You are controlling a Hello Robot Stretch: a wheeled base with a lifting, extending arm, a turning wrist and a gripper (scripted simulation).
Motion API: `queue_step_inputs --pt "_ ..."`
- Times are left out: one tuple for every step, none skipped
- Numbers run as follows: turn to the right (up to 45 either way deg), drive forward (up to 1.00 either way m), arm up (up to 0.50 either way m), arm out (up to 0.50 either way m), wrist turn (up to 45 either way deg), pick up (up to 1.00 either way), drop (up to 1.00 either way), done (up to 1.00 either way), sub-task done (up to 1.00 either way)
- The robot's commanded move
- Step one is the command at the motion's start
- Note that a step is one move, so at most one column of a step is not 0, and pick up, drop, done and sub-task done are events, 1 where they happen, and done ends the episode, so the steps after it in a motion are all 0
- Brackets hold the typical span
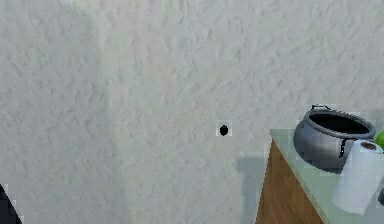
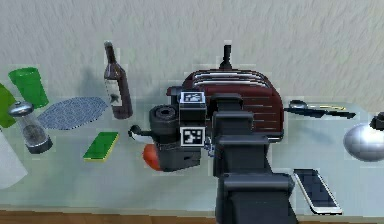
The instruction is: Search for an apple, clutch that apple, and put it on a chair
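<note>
the gripper [image 2: 157,142] is reaching at 1 red apple [image 2: 150,157] on the counter [image 2: 130,182], seemingly to grasp; cannot tell whether it is holding anything.

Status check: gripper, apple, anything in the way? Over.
Gripper at countertop, hold unclear. Red round thing at its tip, maybe the apple. Toaster and wine bottle close by.

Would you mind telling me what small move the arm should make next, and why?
Probably a small upward lift. The gripper sits right at a red round thing, likely the apple, seen against the counter beside the toaster. I cannot tell whether it holds it, and a lift would show that.
</note>
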Motion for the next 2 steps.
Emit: queue_step_inputs --pt "0.0 0.00 -0.10 0.00 0.0 0.00 0.00 0.00 0.00" --pt "0.0 0.00 0.00 0.00 0.0 1.00 0.00 0.00 0.00"
